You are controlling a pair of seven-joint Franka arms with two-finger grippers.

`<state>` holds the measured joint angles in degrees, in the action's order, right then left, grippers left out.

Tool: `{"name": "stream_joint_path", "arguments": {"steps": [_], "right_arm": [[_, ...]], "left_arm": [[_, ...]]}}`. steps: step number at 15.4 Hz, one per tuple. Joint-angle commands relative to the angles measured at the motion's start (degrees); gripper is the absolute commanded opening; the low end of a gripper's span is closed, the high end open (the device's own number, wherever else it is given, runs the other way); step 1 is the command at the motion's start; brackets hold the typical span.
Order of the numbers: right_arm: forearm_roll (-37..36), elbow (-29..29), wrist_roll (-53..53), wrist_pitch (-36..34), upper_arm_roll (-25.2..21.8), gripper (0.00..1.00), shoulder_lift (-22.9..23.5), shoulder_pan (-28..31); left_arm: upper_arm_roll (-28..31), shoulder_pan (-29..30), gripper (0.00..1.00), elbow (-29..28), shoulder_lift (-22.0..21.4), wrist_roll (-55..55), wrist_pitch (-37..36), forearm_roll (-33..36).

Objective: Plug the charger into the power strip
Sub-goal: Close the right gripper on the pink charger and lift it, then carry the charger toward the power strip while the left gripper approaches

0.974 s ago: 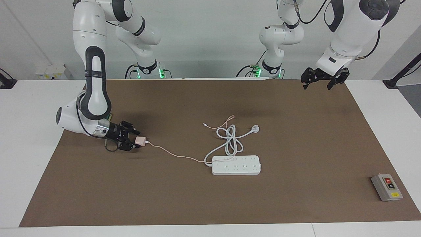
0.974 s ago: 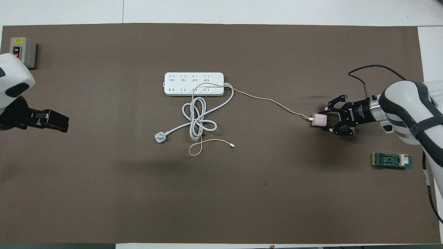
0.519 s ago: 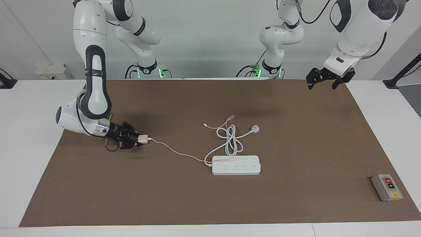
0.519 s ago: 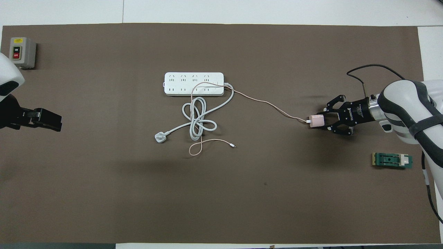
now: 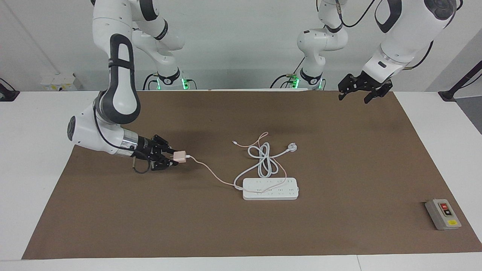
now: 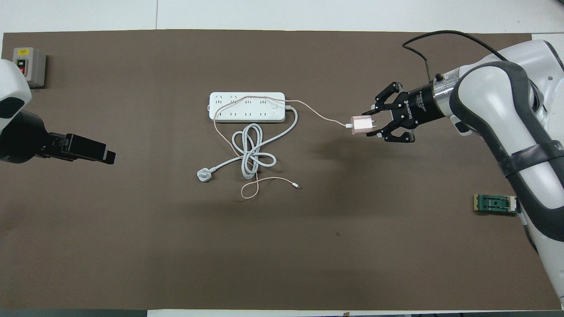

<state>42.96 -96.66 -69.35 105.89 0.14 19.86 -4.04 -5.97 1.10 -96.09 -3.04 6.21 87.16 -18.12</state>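
My right gripper (image 5: 174, 158) is shut on the pale pink charger (image 5: 180, 156) and holds it a little above the brown mat, toward the right arm's end of the table from the power strip. In the overhead view the gripper (image 6: 372, 125) holds the charger (image 6: 360, 125) sideways. Its thin pink cable (image 5: 211, 174) runs to the white power strip (image 5: 270, 189) and lies across the strip's top (image 6: 246, 107). My left gripper (image 5: 354, 93) hangs open and empty above the left arm's end of the mat, well away from the strip; it also shows in the overhead view (image 6: 103, 155).
The strip's thick white cord is coiled beside it, nearer to the robots, ending in a round white plug (image 5: 292, 147). A grey switch box (image 5: 443, 214) stands at the left arm's end. A small green part (image 6: 495, 204) lies at the right arm's end.
My right gripper has lifted the charger and carried it toward the power strip. The pink cable's slack has swung onto the strip's top. The left gripper has shifted slightly toward the table's middle.
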Motion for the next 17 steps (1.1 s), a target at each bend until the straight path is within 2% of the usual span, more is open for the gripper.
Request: {"name": "stream_joint_path", "arguments": {"steps": [1,4,7,9,11,13,15,17], "right_arm": [[4.66,3.14,-5.26,0.19,-0.14,0.0,0.18,-4.11],[6.7,4.54,-9.55,5.44,-0.14,0.0,0.27,-11.31],[6.35,4.81,-12.74,11.52,-0.23,0.0,0.62,-18.17],[6.18,4.29,-13.79,13.9,-0.23,0.0,0.79,-19.95],[5.74,4.11,-16.42,15.92,-0.23,0.0,1.4,-22.4],[5.74,4.11,-17.92,18.21,-0.23,0.0,2.29,-24.33],[5.74,4.2,-18.98,19.53,-0.23,0.0,2.55,-25.31],[5.65,4.2,-19.34,19.8,-0.23,0.0,2.55,-25.84]], "left_arm": [[-0.09,0.57,1.0,-2.61,-1.7,1.79,2.92,-8.31],[-0.09,0.66,1.0,-8.65,-4.06,1.79,6.44,-13.77],[0.0,0.75,1.0,-10.87,-4.87,1.88,7.41,-15.89],[0.17,1.71,1.0,-13.76,-5.3,1.44,9.08,-22.37],[0.09,1.28,1.0,-13.95,-5.22,1.35,9.7,-22.75],[0.35,1.89,1.0,-13.17,-3.04,1.97,8.13,-24.85],[0.26,5.65,1.0,-10.36,2.92,2.84,3.3,-30.2],[0.26,6.54,1.0,-11.14,6.28,10.45,6.43,-34.33]]}}
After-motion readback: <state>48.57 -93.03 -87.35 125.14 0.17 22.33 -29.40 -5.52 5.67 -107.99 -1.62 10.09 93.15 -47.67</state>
